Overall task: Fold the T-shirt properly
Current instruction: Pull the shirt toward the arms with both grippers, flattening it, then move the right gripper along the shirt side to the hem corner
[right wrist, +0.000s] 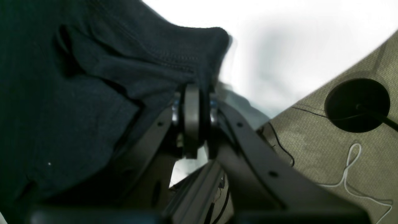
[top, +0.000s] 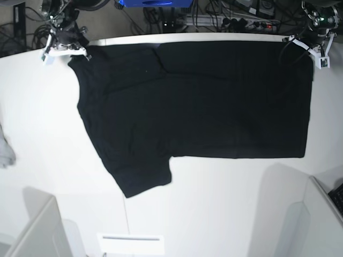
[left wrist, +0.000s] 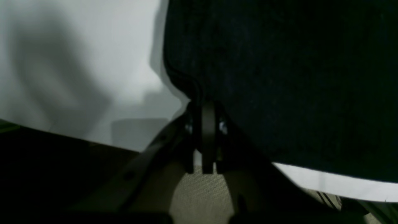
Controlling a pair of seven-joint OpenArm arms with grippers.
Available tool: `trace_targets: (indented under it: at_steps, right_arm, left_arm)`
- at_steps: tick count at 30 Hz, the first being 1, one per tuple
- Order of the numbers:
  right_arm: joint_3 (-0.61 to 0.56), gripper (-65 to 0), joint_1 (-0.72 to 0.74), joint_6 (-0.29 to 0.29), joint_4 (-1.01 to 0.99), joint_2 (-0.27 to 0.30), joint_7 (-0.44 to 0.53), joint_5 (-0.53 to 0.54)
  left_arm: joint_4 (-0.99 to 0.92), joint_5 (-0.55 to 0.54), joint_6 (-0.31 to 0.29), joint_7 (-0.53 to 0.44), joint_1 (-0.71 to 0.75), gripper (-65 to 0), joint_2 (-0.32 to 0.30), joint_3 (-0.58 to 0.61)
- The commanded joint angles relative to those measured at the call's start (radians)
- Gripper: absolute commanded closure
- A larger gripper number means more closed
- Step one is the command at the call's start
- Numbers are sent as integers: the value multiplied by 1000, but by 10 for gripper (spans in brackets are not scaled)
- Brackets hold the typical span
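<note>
You're gripping the T-shirt (top: 198, 101) at both far corners: left gripper (left wrist: 207, 107) and right gripper (right wrist: 194, 90) both clamped on cloth. It's lying across the table (top: 43, 134), w/ one sleeve sticking out. The far side's already folded in; the other folds are left, I'd say.

A white table (top: 214, 187) carries the black T-shirt (top: 203, 101), its far side folded in, with its plain side up; one far corner lies at the right gripper (top: 68, 48), the other at the left gripper (top: 313, 51), each clamped on the cloth; a sleeve reaches toward the near edge; a small pale cloth (top: 5, 152) lies well apart from both claws.
</note>
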Motion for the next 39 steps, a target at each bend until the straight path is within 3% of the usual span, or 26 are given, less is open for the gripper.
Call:
trace_targets:
  at_steps: [1, 12, 15, 17, 19, 21, 26, 32, 35, 39]
  right_arm:
    - [7, 0, -8, 4, 22, 7, 15, 2]
    - [7, -17, -3, 4, 22, 10, -16, 2]
    - [7, -215, 0, 4, 22, 10, -33, 2]
    - [7, -305, 0, 4, 22, 10, -31, 2]
    - [7, -335, 0, 4, 31, 12, -30, 2]
    - [7, -333, -5, 4, 52, 12, -30, 2]
    - [60, -333, -8, 1, 111, 3, -31, -1]
    - [128, -336, 29, 1, 123, 12, -31, 1]
    - [119, -336, 64, 3, 126, 12, -33, 1]
    - [11, -335, 87, 4, 141, 12, -33, -3]
  left_arm:
    - [12, 4, 5, 5, 12, 0, -9, -6]
    - [12, 4, 5, 4, 6, 0, -15, -6]
    - [16, 4, 5, 4, 5, -227, -15, -8]
    - [38, 4, 5, 4, 2, -351, -11, -42]
    - [52, 4, 5, 4, -14, -439, -9, -98]
    - [49, 4, 5, 4, -44, -484, -12, -164]
    - [55, 4, 5, 4, -83, -487, -47, -279]
    - [55, -15, 5, 5, -89, -485, -86, -318]
    - [55, -99, 5, 5, -90, -485, -89, -316]
    - [55, -180, 5, 4, -90, -476, -107, -292]
